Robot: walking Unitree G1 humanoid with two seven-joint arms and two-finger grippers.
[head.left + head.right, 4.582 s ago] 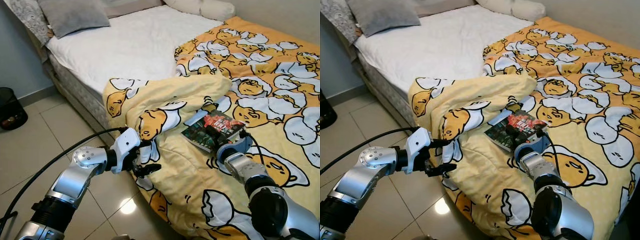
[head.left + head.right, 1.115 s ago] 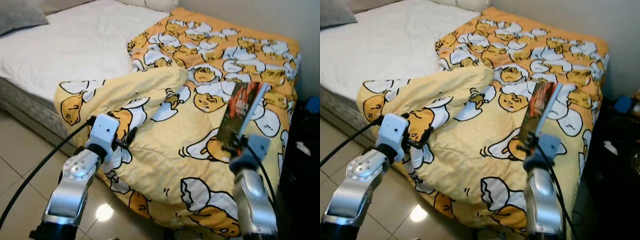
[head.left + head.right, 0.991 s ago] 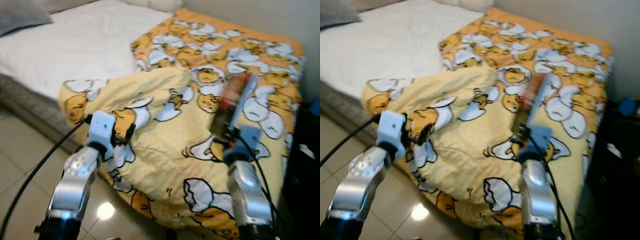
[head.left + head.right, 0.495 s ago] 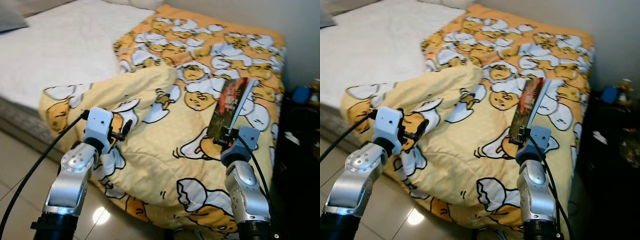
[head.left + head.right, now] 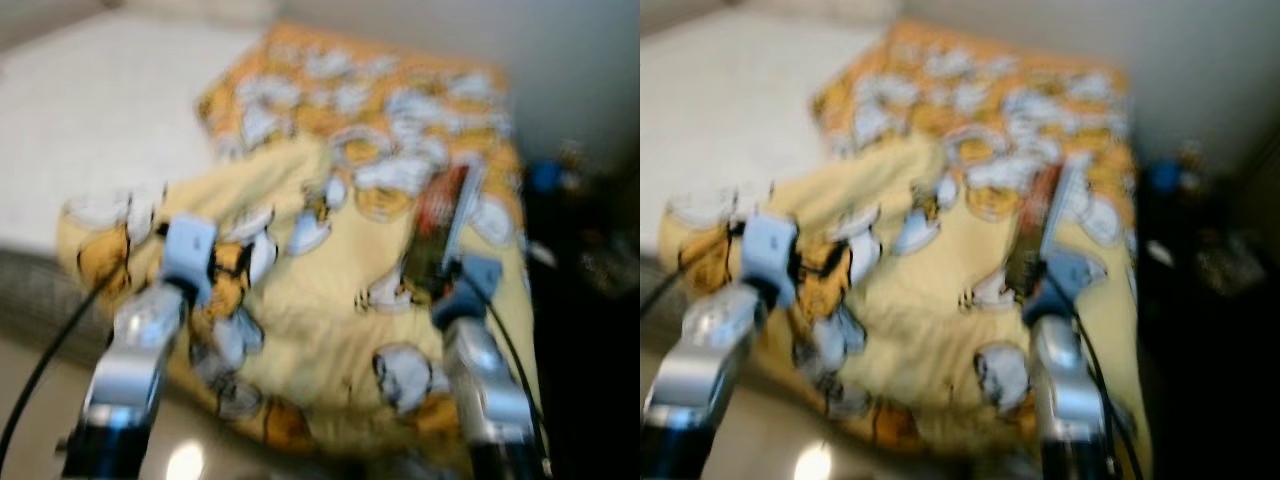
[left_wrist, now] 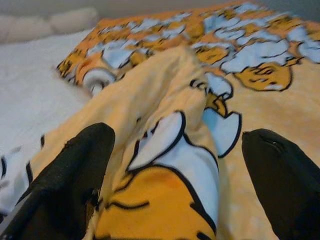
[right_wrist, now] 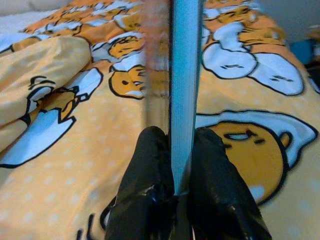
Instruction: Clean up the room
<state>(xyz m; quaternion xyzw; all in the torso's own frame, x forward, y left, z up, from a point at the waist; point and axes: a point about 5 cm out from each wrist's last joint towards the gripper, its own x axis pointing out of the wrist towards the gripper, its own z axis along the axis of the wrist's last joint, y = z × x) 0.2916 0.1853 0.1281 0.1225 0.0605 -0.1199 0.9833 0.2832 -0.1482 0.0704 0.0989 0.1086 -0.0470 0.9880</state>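
Note:
My right gripper [image 7: 172,155] is shut on a book [image 5: 440,235] with a dark red cover, held upright on edge above the yellow egg-print blanket [image 5: 320,270]. Seen along the right wrist, the book's pale blue edge [image 7: 184,75] rises between the two black fingers [image 7: 147,165]. My left gripper [image 6: 180,165] is open, its fingers [image 6: 70,175] spread either side of a bunched fold of that blanket [image 6: 165,140] at the bed's near corner. Both eye views are blurred.
The bed's bare white sheet [image 5: 90,130] lies to the left. A dark piece of furniture [image 5: 585,290] with small items stands right of the bed, against a pale wall [image 5: 560,50]. Tiled floor [image 5: 40,400] runs along the bed's near side.
The whole picture has shifted and blurred, so the camera is moving. The book stays upright in my right gripper. The left gripper stays open by the blanket fold.

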